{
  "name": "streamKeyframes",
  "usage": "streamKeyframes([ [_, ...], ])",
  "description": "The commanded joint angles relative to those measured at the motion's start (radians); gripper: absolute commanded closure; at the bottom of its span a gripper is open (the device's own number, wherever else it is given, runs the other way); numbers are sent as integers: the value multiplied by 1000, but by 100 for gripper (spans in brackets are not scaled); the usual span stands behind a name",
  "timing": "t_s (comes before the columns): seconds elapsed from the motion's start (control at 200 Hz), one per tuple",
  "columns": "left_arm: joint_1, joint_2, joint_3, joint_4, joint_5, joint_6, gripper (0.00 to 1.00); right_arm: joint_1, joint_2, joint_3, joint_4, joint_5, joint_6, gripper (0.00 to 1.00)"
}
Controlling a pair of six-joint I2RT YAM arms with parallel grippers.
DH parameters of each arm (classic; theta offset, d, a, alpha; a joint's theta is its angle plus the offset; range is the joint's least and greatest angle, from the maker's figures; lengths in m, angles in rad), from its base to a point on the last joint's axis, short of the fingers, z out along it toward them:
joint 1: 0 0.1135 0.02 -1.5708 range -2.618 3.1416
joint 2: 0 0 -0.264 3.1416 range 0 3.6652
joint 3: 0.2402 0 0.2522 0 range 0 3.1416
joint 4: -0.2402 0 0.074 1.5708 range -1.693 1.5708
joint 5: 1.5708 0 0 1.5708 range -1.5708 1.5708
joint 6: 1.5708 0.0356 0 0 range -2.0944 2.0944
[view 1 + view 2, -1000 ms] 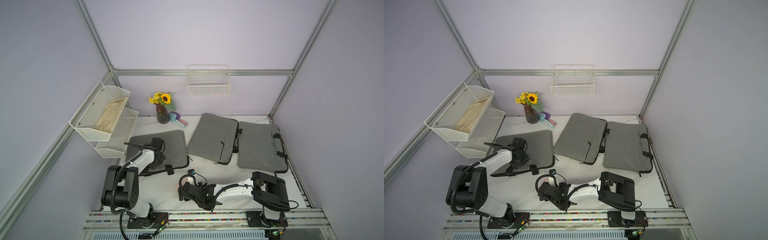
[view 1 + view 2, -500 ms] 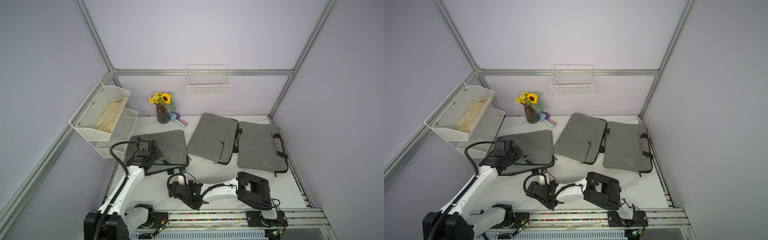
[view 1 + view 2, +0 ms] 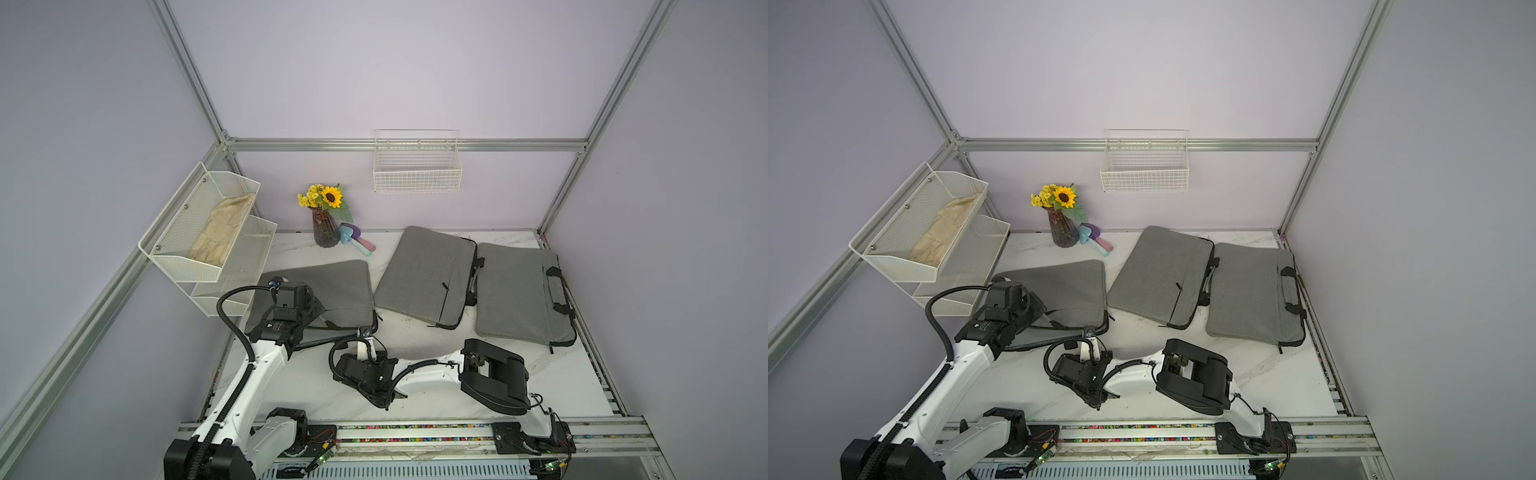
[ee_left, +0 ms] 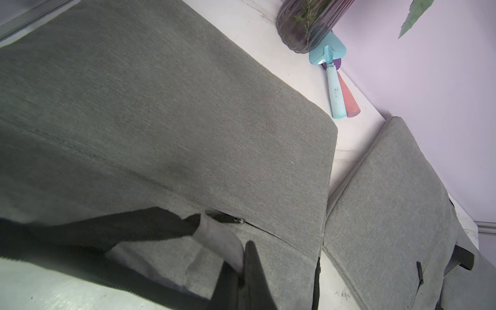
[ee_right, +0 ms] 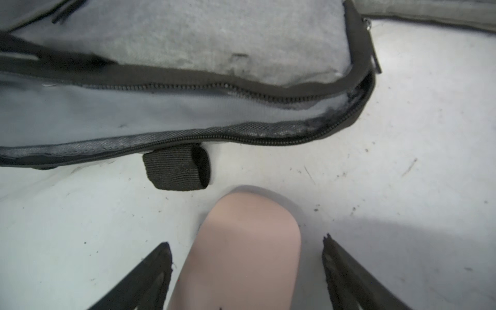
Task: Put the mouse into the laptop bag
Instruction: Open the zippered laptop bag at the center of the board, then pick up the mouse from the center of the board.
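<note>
Mouse [image 5: 239,257]: pink, lying on the table [image 3: 573,374] in front of the open zip mouth of the laptop bag [image 3: 336,286]; near it but apart, not yet inside.
Right gripper: the right gripper [image 5: 245,241] sits low over the mouse with its jaws wide, one on each side and a gap showing at both; nothing is gripped.
Left gripper: the left gripper [image 4: 243,257] is pinched tight on the top flap of the laptop bag, holding the mouth up.
Step in hand: by my judgement, the grasp of the mouse.
Doing it well: close evenly across the flanks so the mouse does not squirt forward (the smooth shell is probably slippery). Lift only a little, go straight in under the raised flap, and let go well past the zip.
Snag: a black strap loop [image 5: 177,169] lies just beside the lower zip edge, between mouse and mouth; pass over it.
Laptop bag, inside: only pale lining shows in the right wrist view; I see nothing in it.
Middle bag [image 3: 424,274] and far bag [image 3: 519,291]: lying flat and apparently zipped, contents hidden.
Wall basket [image 3: 417,180]: nothing visible in it.
Rack [image 3: 178,232]: the upper tier holds a beige cloth [image 3: 220,235]; the lower tier looks bare.
Vase [image 3: 325,230]: flowers, with toy shovels [image 3: 357,245] just beside it.
</note>
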Motion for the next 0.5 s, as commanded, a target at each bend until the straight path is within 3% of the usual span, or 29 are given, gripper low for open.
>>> streamKeyframes([
  [0.0,3,11,-19,61,19,19,100,-8,98,-14,-132,-94,-10,14],
  [0.295,4,21,-19,60,13,14,100,-2,141,26,-20,-229,-116,15],
  [0.495,5,24,-19,65,18,14,100,33,133,25,-45,-194,-142,18],
])
